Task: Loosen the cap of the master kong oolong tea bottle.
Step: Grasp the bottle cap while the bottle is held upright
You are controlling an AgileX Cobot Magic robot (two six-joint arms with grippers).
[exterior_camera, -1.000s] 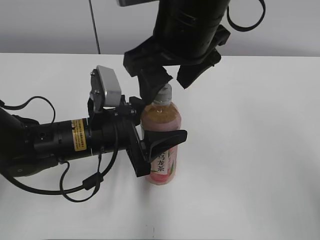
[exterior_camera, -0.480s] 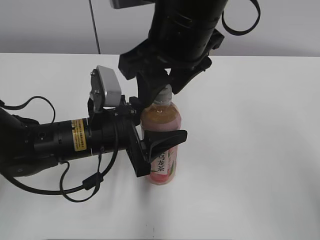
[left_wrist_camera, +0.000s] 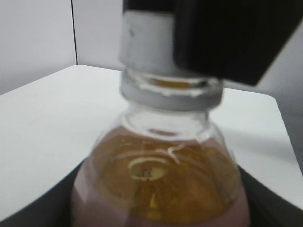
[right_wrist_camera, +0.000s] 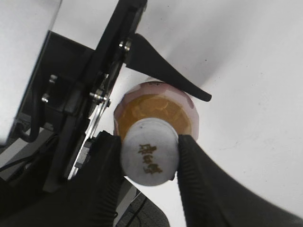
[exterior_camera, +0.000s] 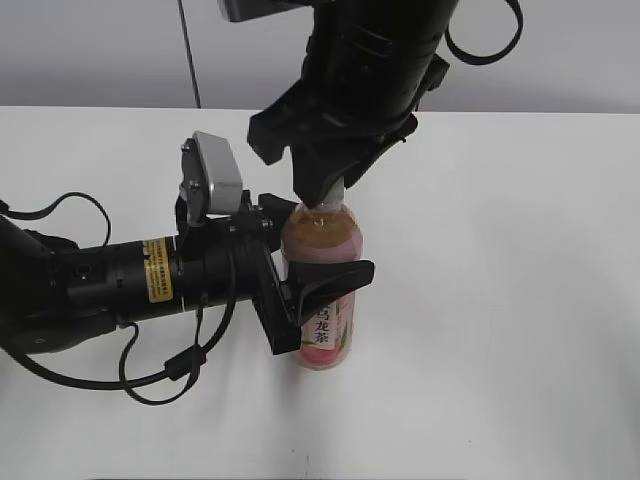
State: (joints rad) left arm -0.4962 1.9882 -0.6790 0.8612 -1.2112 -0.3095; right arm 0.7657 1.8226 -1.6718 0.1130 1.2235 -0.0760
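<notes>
The master kong oolong tea bottle [exterior_camera: 322, 300] stands upright on the white table, with amber tea and a pink label. My left gripper [exterior_camera: 318, 285] is shut on its body from the left; the left wrist view shows its shoulder [left_wrist_camera: 161, 179] close up. My right gripper [exterior_camera: 328, 190] comes down from above and is shut on the white cap [right_wrist_camera: 149, 152], one ribbed finger on each side. The cap [left_wrist_camera: 147, 40] also shows in the left wrist view, partly behind a black finger. In the exterior view the cap is partly hidden by the right gripper's fingers.
The white table [exterior_camera: 500, 300] spreads around the bottle. A grey wall [exterior_camera: 100, 50] stands behind its far edge. My left arm [exterior_camera: 100, 285] lies across the table's left side with loose black cables.
My right gripper has closed its fingers on the cap, which showed more a second ago. The left gripper and bottle have not moved.
</notes>
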